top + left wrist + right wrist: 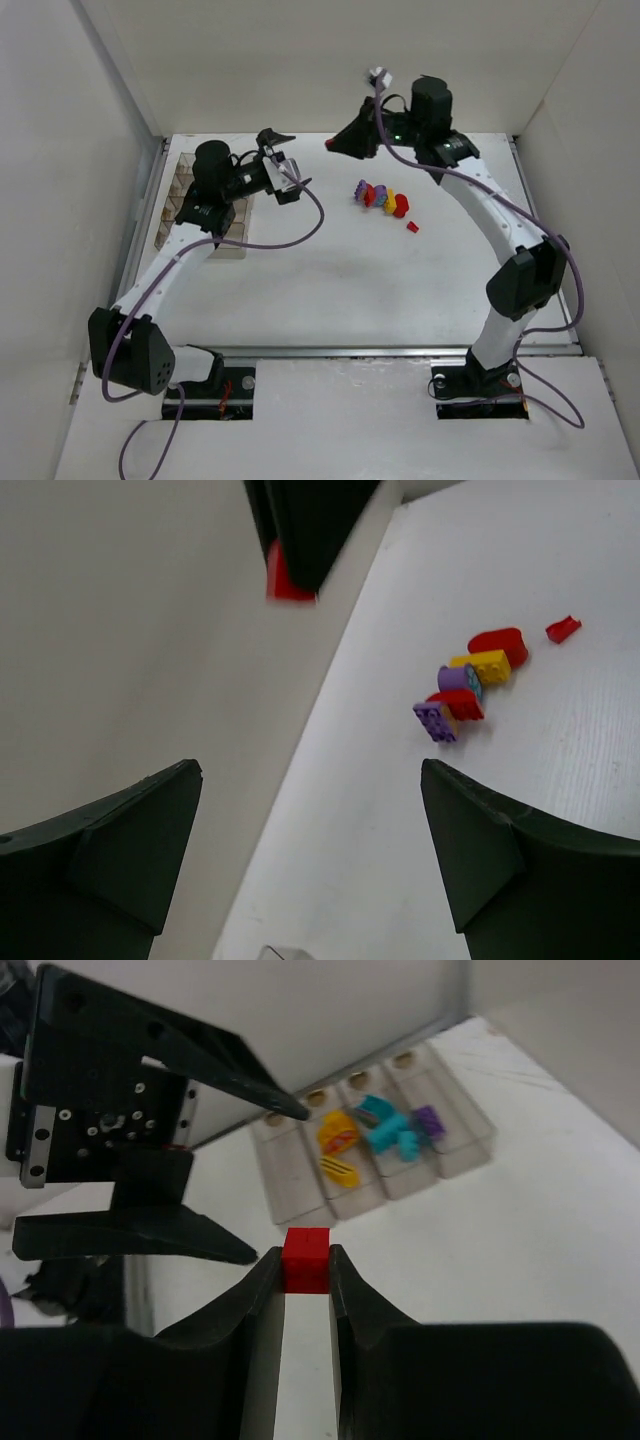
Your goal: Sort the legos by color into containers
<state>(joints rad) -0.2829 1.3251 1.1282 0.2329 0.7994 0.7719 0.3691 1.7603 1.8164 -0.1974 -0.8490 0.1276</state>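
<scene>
Red brick [305,1252] pinched only at right gripper [305,1260] tips, mid-frame, could slip short of tray [480,1145] upper right; left gripper [310,770] spread.

White table [330,290] bears loose legos [385,197] and the containers [462,1148].

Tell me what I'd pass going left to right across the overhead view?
tray → left gripper, open → right gripper pinching a red brick → cluster of bricks → lone red piece
</scene>
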